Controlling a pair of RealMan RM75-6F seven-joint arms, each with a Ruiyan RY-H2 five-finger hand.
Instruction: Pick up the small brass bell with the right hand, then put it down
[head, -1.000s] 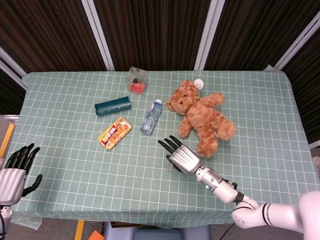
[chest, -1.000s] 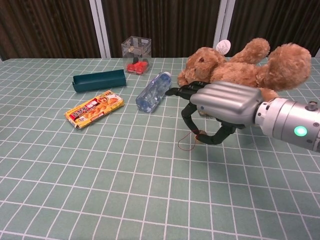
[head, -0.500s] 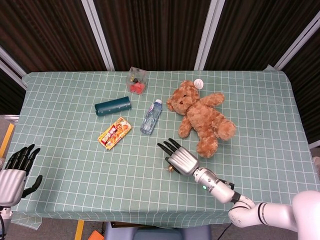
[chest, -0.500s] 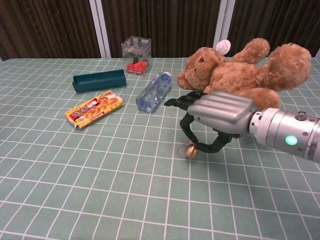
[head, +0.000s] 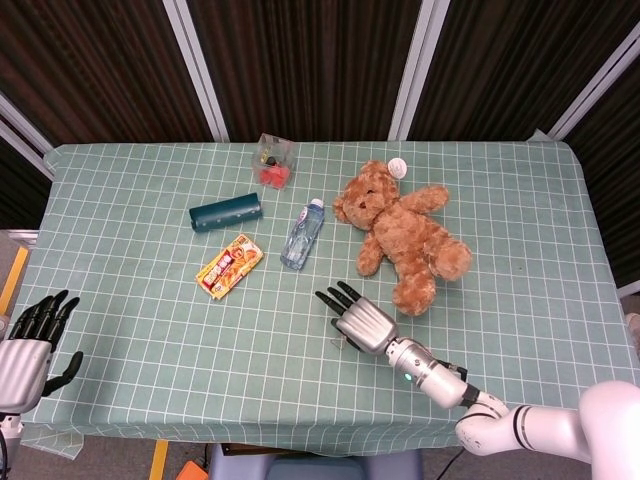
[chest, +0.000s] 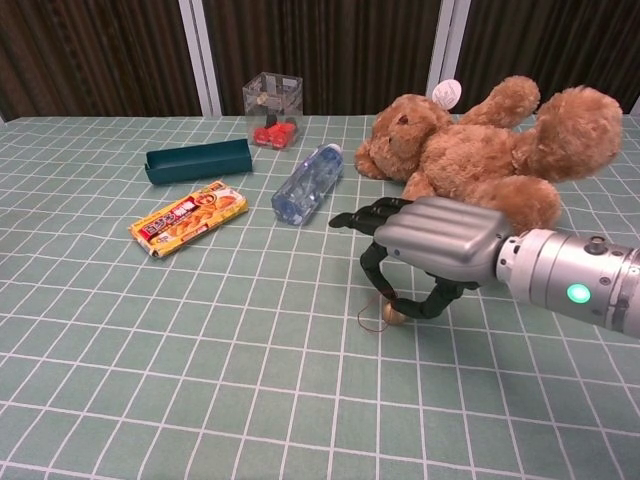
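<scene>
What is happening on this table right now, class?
The robot's right hand arches low over a small brass bell on the green checked tablecloth, its thumb and a finger curled around it. Whether the bell rests on the cloth or is pinched is unclear. The left hand waits, holding nothing, at the table's near left edge. A teddy bear lies behind.

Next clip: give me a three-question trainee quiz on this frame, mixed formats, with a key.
1. True or false: the right hand is over the bell, fingers curled around it.
2. Which thing lies nearest the water bottle? A) teddy bear B) left hand C) clear box
3. Fill in: the orange snack packet lies just in front of the dark green ______.

Key: 1 true; 2 A; 3 tray.
</scene>
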